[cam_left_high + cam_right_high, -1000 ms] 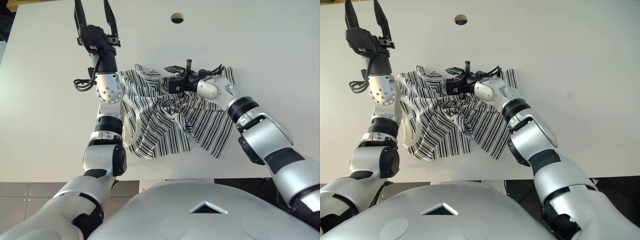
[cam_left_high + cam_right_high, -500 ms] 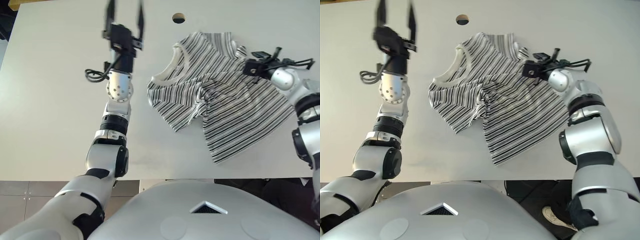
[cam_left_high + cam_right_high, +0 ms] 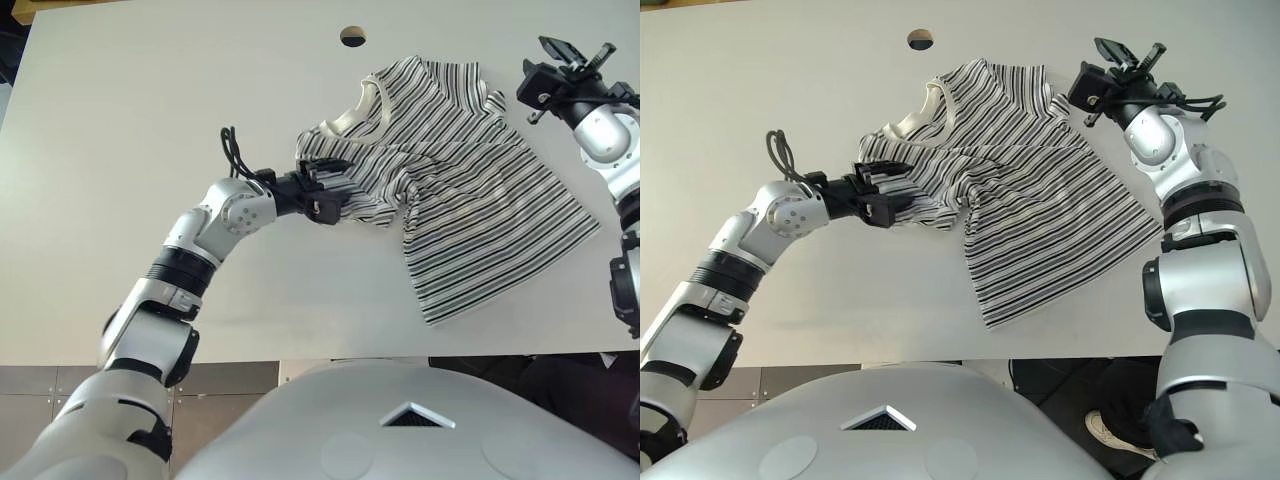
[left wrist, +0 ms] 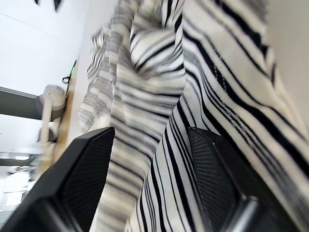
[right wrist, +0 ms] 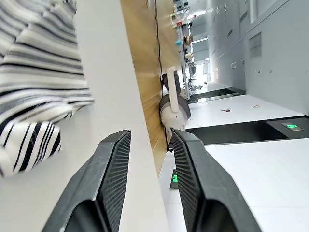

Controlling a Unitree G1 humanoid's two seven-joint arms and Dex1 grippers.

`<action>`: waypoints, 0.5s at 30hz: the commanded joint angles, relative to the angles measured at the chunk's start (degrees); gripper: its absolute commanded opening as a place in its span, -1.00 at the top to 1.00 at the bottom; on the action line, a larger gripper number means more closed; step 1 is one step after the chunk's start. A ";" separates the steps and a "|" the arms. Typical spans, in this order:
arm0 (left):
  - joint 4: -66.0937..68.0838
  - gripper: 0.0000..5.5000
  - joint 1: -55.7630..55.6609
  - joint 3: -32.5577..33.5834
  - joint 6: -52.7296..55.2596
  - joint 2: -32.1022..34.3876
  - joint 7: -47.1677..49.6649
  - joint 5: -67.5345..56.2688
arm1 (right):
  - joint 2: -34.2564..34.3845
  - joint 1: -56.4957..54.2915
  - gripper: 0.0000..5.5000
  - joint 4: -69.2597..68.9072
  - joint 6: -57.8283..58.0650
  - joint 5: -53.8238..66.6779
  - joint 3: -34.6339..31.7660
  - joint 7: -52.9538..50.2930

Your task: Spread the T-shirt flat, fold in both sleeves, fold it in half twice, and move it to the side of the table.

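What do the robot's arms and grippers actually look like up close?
The left arm and right arm are rounded silver-grey shells with black joint bands. The left gripper and right gripper are black, each with two textured fingers. Black cables loop beside each wrist.

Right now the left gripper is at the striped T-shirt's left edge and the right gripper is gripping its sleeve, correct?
Not quite. The right gripper is open and holds nothing, as the right wrist view shows. The left gripper is indeed at the striped T-shirt's left edge.
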 commanded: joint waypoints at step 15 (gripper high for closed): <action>7.18 -0.03 -12.95 -3.24 6.39 20.55 26.95 26.14 | 21.07 -3.77 0.43 -1.47 -4.26 2.44 1.21 0.56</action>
